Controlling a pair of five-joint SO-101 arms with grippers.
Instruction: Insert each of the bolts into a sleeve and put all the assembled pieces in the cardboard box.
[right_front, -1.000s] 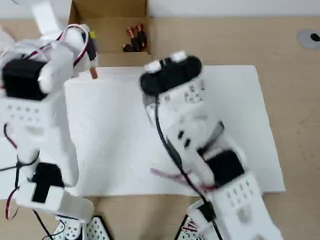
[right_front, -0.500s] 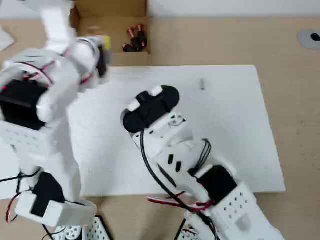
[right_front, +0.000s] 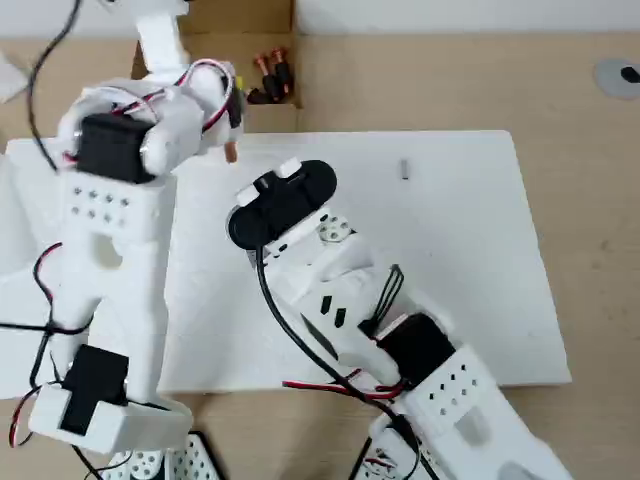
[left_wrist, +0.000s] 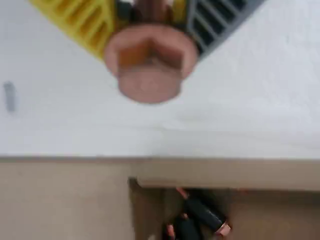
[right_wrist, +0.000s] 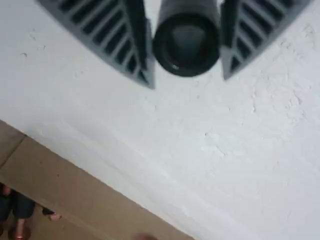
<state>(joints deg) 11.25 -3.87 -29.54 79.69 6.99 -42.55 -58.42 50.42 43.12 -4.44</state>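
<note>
My left gripper (left_wrist: 150, 20) is shut on a copper bolt (left_wrist: 150, 65), which I see head-on between the yellow and grey fingers. From above, this bolt (right_front: 231, 151) hangs over the far left edge of the white foam board (right_front: 450, 250), just in front of the cardboard box (right_front: 215, 118). My right gripper (right_wrist: 186, 35) is shut on a black sleeve (right_wrist: 186, 42), open end facing the camera. The right arm's wrist (right_front: 282, 197) sits just right of the bolt. Several assembled black and copper pieces (right_front: 270, 78) lie inside the box.
A small grey piece (right_front: 404, 168) lies on the board toward its far right part. The box's front wall (left_wrist: 225, 172) borders the board's far edge. Bare wooden table (right_front: 590, 200) lies right of the board, and cables trail behind both arms.
My left gripper has carried the bolt to the right along the board's far edge. The right arm has drawn back from the box, moving left and nearer, uncovering the small grey piece.
</note>
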